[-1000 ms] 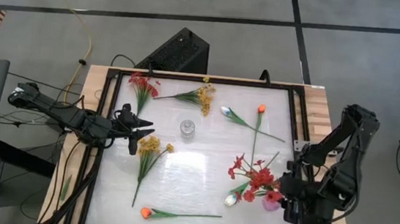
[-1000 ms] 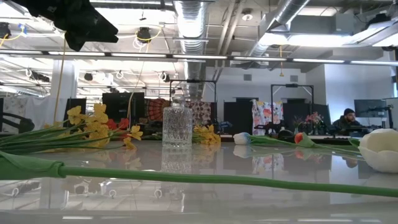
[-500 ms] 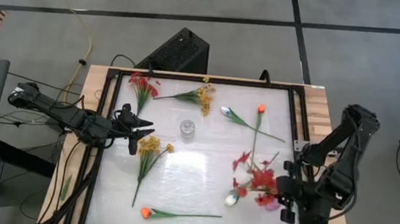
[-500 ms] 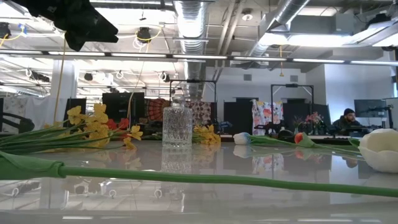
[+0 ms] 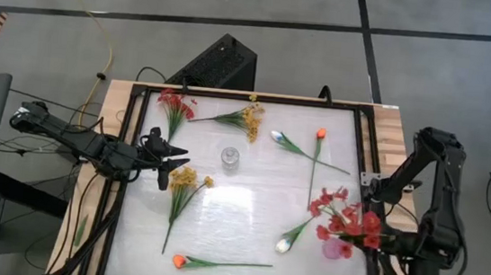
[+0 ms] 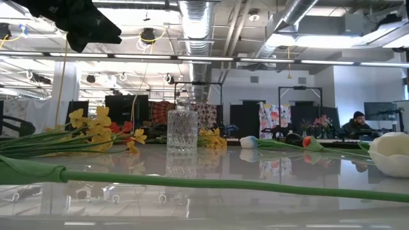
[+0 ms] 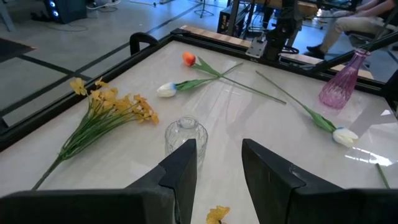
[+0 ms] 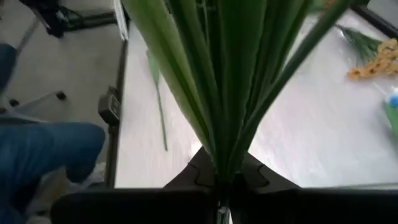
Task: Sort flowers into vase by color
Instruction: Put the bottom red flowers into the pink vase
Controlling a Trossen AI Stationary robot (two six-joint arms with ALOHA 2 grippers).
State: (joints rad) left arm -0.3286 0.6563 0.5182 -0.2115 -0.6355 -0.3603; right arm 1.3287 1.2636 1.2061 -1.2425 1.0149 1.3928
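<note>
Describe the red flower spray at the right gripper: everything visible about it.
The red flower spray is an artificial bunch of small red blossoms on long green stems and leaves. The right gripper is shut on the gathered stems. From above, the blossoms spread near the table's right edge, partly over the pink vase. Whether it touches the vase is unclear.
</note>
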